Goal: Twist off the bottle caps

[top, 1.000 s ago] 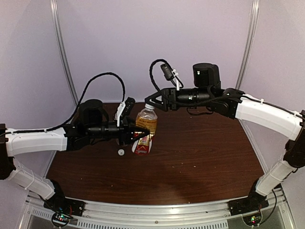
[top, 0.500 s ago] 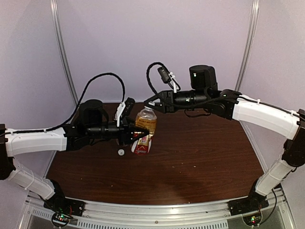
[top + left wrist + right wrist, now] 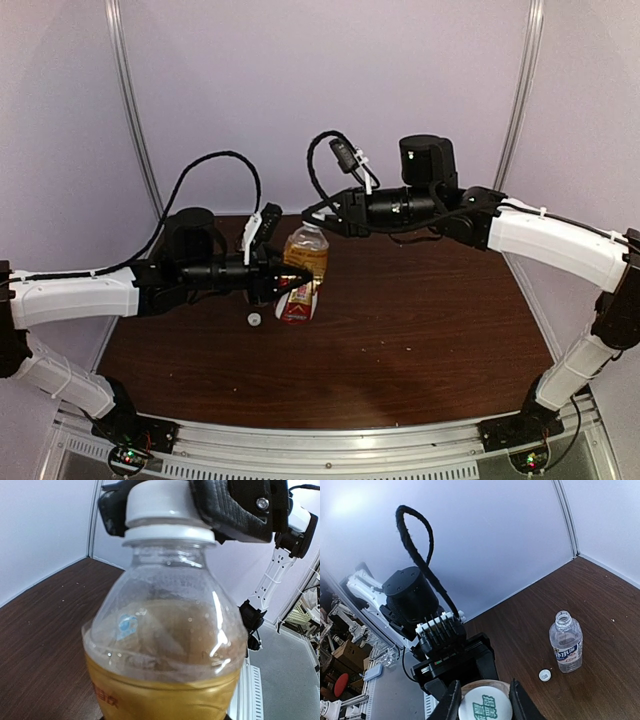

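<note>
Currently the amber bottle is clamped in the left claw, its white cap pinched by the right claw.

Loose cap on table, just beside uncapped bottle

Amber bottle is held upright above the dark desk (red-yellow label low down). The left claw is clamped round its middle, and the right claw pinches its white cap. A loose cap lies just beside the uncapped clear bottle's foot.
</note>
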`<state>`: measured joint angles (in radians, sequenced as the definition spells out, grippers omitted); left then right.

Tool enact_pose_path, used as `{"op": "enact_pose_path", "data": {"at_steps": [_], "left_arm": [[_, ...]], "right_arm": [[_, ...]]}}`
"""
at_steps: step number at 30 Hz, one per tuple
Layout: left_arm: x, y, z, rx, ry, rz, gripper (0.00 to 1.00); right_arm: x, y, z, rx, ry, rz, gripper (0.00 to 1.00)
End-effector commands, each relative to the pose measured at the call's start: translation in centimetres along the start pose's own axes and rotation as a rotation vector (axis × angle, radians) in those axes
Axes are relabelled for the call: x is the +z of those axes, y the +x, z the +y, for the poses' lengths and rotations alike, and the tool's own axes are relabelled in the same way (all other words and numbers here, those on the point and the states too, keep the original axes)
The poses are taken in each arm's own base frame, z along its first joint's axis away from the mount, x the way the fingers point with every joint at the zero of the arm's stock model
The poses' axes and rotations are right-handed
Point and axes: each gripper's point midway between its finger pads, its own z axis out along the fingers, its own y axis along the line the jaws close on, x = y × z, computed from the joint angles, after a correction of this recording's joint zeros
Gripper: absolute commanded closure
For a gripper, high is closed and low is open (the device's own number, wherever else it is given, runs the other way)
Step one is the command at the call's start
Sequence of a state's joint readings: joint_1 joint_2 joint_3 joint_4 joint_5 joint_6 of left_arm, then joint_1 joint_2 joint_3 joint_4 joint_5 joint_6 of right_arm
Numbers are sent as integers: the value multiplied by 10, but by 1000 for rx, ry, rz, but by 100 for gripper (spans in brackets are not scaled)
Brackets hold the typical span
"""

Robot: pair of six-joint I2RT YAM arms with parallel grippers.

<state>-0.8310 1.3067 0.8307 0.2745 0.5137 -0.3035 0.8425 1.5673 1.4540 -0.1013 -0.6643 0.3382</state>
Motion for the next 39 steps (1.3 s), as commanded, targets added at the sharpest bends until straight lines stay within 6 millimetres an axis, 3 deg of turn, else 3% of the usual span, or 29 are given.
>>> {"op": "enact_pose_path", "data": {"at_steps": [1, 9, 18, 27, 39], "left_arm": [[-9, -34, -27, 70, 113, -112, 64], [-20, -41, -64, 95, 322, -139, 64], [-27, -45, -78, 104, 403, -166, 65], [-23, -42, -72, 97, 377, -161, 65], [-14, -36, -49, 85, 244, -126, 65]], "right_arm": [[-5, -9, 19, -117, -127, -6, 83], [-17, 4, 55, -295, -362, 41, 82], [-21, 12, 70, -329, -513, 65, 76], [-22, 10, 67, -327, -479, 61, 66], [-35, -10, 61, -295, -307, 13, 32]]}}
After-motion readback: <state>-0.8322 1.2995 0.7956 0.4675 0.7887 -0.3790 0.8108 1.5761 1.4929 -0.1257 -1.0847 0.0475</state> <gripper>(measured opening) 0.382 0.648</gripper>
